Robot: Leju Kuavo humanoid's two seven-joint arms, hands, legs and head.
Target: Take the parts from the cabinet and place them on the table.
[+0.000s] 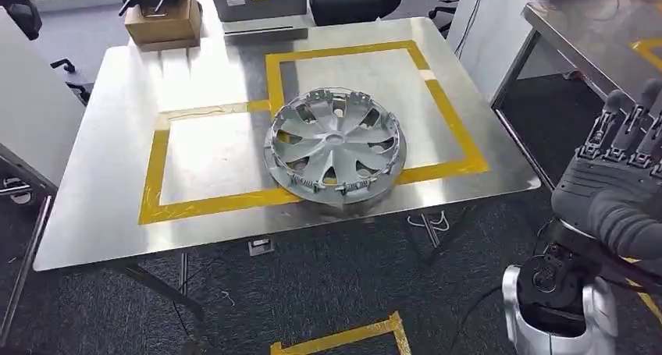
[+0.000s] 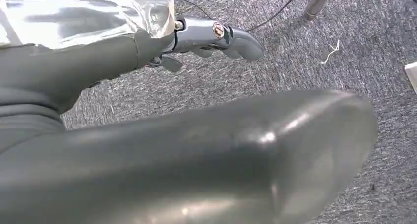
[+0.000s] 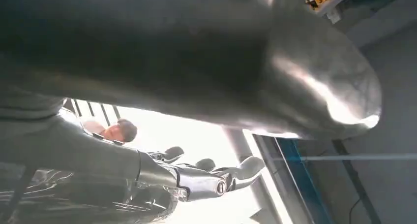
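Looking down, I see the hubcap lying flat mid-frame on the table, straddling the yellow tape, apparently delivered, so my right hand is raised, spread and empty at right; the left hand looks empty too, fingers loosely extended.

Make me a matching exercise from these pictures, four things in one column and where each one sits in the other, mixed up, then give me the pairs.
Things
1. silver plastic wheel cover
2. brown cardboard box
3. right hand
4. yellow tape outline

Places
A. raised beside the table's right edge, holding nothing
B. far left corner of the steel table
C. stuck flat on the tabletop
D. middle of the table, lying across the tape

Pairs: 1-D, 2-B, 3-A, 4-C
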